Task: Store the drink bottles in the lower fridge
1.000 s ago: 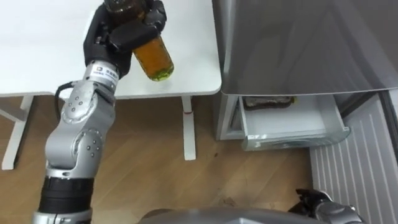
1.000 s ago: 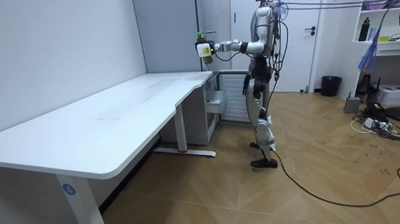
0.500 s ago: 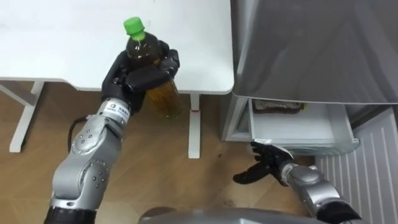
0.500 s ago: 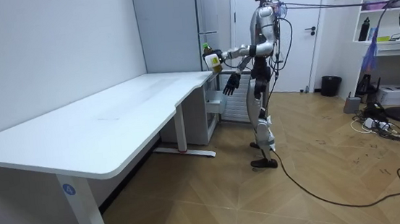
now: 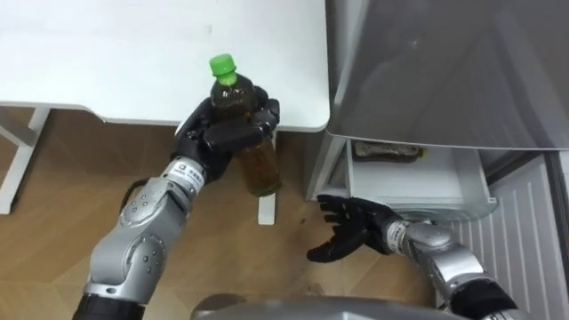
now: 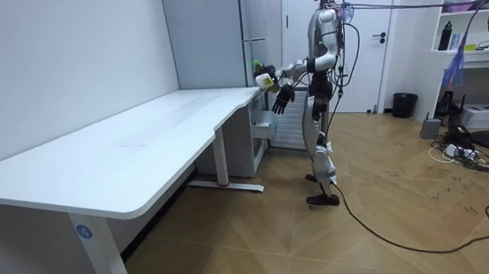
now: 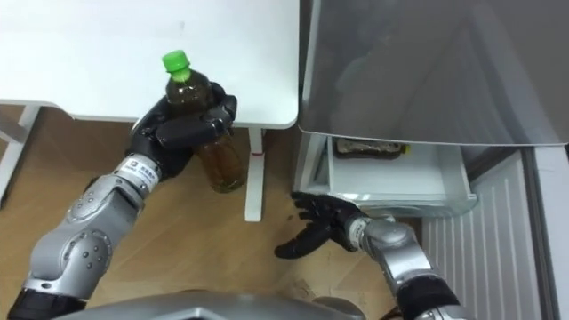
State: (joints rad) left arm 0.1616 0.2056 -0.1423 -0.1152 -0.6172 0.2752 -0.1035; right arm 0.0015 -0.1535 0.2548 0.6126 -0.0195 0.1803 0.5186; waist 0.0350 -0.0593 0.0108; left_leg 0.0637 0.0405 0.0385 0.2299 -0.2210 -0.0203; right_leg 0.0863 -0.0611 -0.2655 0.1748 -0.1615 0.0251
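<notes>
Bottle [image 5: 260,165] of amber tea with a green cap [image 5: 221,65], held in the air by the robot's left hand [image 5: 222,133]. The dark fingers and thumb curl tightly round its upper body, leaving the cap and the lower half in sight. It is nearly upright, with the cap leaning slightly toward 11 o'clock. The bottle sits just left of the middle of the eye views, in front of the near edge of a white desk [image 5: 133,53] that spreads toward 11 o'clock.

At 5 o'clock from the bottle, and well apart from it, the right hand [image 5: 348,229] hangs above the wooden floor [image 5: 53,222]. Its palm is turned down, its fingers are spread wide, and it holds nothing.

A grey fridge [image 5: 444,71] takes up the side from 1 to 3 o'clock. Beneath it a white lower drawer [image 5: 418,182] stands pulled open, just beyond the right hand. A dark flat packet [image 5: 387,151] lies at the back of the drawer.

In the room view the robot stands upright on the floor, at the far end of the long desk, with both arms raised toward the fridge.
</notes>
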